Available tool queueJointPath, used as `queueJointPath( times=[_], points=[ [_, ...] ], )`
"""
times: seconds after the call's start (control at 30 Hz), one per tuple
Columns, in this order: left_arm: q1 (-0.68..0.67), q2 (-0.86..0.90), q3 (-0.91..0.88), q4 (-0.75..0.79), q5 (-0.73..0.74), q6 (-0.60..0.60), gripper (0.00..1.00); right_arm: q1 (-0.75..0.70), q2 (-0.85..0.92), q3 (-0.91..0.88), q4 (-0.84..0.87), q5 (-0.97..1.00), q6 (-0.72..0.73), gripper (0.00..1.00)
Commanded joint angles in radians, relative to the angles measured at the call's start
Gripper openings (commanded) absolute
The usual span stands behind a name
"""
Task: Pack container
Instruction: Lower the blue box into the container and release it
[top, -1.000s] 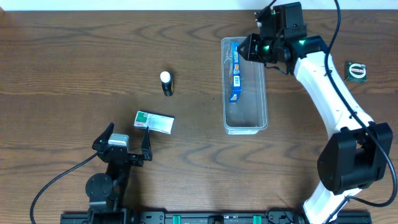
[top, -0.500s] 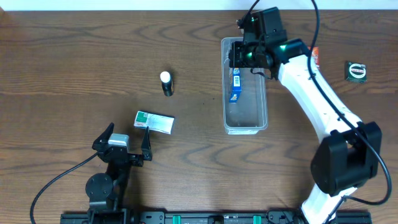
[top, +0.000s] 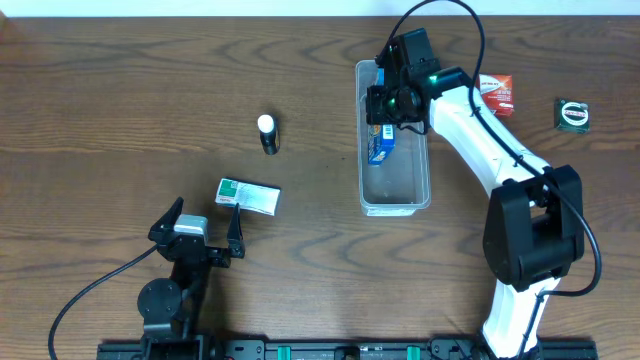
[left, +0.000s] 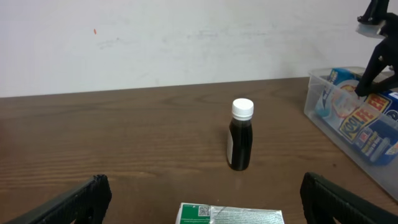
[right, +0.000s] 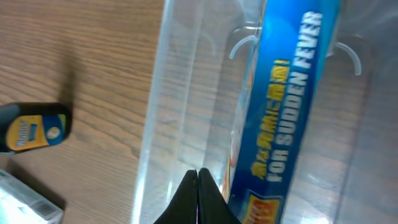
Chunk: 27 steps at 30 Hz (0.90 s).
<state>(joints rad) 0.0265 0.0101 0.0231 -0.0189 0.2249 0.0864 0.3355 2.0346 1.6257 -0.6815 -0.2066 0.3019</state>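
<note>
hanging in container (top: 395, 207) beside blue box (top: 381, 146), right tool (right: 198, 174) closed, empty; left tool (left: 202, 190) spread.

Counter (top: 120, 90) is dark brown wood grain, mostly matt with a faint sheen. The container (top: 395, 205) is clear plastic, smooth and shiny, with bright glints along its walls. The blue box (right: 286, 106) inside looks like glossy printed card. The little bottle (left: 240, 143) is dark and glossy with a smooth white plastic cap (left: 242, 107). The green-and-white box (top: 248, 196) looks like printed card too. The right arm (top: 480, 130) has a smooth white plastic shell.
</note>
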Motion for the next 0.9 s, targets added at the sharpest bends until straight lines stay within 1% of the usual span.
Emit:
queueJointPath(
  times=[0.0, 0.3, 0.37, 0.6, 0.7, 0.87],
  points=[
    [0.007, -0.006, -0.019, -0.032, 0.002, 0.007, 0.98, -0.003, -0.008, -0.002, -0.015, 0.071, -0.035, 0.01],
    [0.007, -0.006, -0.019, -0.032, 0.003, 0.007, 0.98, 0.000, -0.021, 0.034, -0.098, 0.214, -0.057, 0.01],
    [0.007, -0.006, -0.019, -0.032, 0.003, 0.007, 0.98, 0.000, -0.028, 0.058, -0.124, 0.245, -0.058, 0.01],
    [0.007, -0.006, -0.019, -0.032, 0.003, 0.007, 0.98, -0.002, -0.038, 0.190, -0.228, 0.257, -0.075, 0.01],
    [0.007, -0.006, -0.019, -0.032, 0.003, 0.007, 0.98, -0.002, -0.038, 0.232, -0.278, 0.319, -0.074, 0.01],
    [0.007, -0.006, -0.019, -0.032, 0.003, 0.007, 0.98, -0.002, -0.036, 0.225, -0.315, 0.391, -0.076, 0.01]
  ],
)
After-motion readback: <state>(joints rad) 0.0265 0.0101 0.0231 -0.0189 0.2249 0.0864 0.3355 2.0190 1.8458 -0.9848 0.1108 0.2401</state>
